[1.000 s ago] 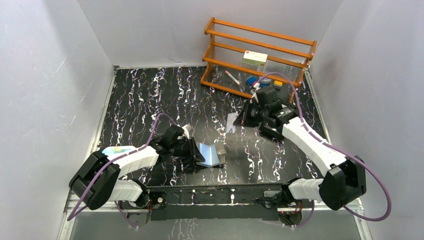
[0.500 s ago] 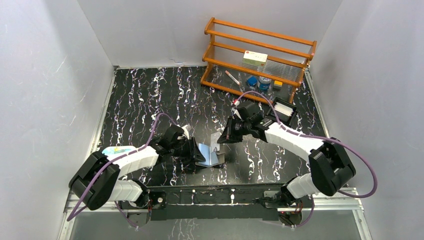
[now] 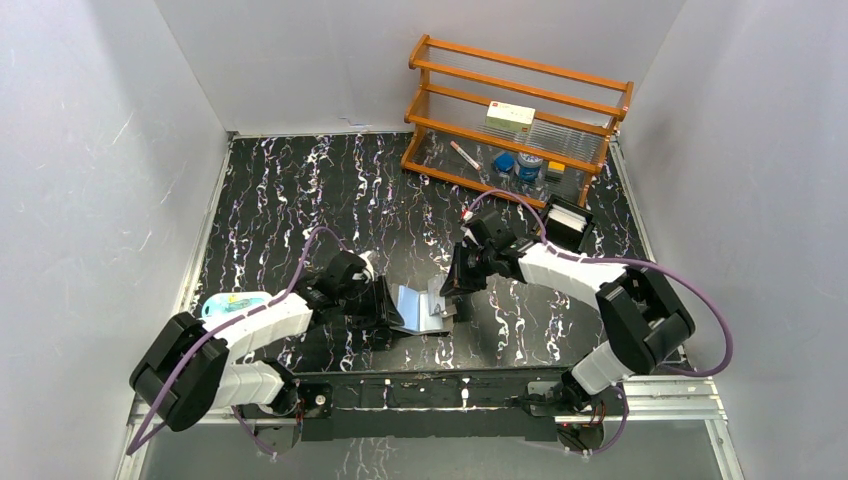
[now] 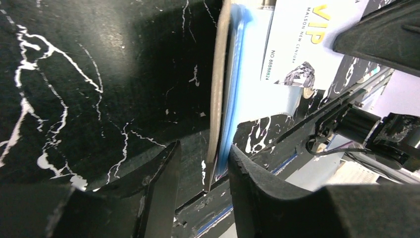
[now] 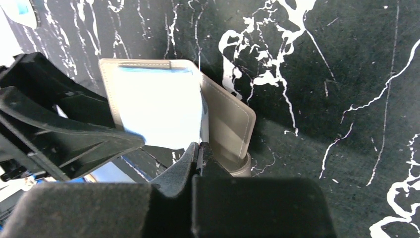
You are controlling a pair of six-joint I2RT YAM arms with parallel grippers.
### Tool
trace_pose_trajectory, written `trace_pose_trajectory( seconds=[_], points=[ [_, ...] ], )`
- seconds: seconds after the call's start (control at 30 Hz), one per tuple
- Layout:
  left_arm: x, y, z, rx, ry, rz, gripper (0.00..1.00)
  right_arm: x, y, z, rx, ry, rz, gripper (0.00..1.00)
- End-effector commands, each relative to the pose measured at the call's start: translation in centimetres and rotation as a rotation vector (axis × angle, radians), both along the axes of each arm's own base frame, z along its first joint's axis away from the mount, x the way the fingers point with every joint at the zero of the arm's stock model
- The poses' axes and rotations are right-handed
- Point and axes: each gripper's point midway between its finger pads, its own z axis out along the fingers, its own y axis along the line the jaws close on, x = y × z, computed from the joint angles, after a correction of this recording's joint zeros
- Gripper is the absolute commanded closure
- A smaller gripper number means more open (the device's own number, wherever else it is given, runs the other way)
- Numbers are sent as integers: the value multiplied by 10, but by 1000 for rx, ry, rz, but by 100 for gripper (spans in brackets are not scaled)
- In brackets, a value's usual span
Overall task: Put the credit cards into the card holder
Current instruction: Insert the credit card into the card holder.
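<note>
The grey card holder (image 3: pixel 425 310) lies open near the front middle, one flap raised. In the left wrist view my left gripper (image 4: pixel 204 148) straddles that flap (image 4: pixel 216 99) and its blue sleeves (image 4: pixel 234 84). The right finger touches the sleeves and a gap shows at the left finger. My right gripper (image 3: pixel 452 288) is shut on a white credit card (image 5: pixel 203 119) and holds it edge-on at the holder's fold (image 5: pixel 230 124). The card's VIP print shows in the left wrist view (image 4: pixel 307 39). More cards (image 3: pixel 567 216) lie in the black tray.
A black tray (image 3: pixel 580 238) sits at the right, behind the right arm. A wooden rack (image 3: pixel 515 120) with a box and small items stands at the back right. A pale blue packet (image 3: pixel 222 300) lies by the left arm. White walls close in on three sides.
My right gripper has moved from beside the black tray toward the front left with a card and now has it at the open card holder. The left gripper has hardly moved.
</note>
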Motion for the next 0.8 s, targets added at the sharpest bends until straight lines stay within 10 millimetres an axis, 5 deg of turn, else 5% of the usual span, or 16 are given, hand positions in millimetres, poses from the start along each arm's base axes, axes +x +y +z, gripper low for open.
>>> trace_pose_trajectory(
  seconds=[0.0,0.13,0.33,0.67,0.77],
  points=[
    [5,4,8,37,-33,6,65,-1,-3,-12,-35,-12,44,100],
    [4,3,2,47,-14,-7,81,1,-7,-21,-85,-5,56,100],
    [1,4,-2,37,4,6,100,-2,-4,2,-33,-28,2,100],
    [5,0,7,9,-10,32,100,-19,41,64,167,-118,-35,100],
    [5,2,6,12,-9,42,100,-23,54,68,217,-130,-44,100]
  ],
)
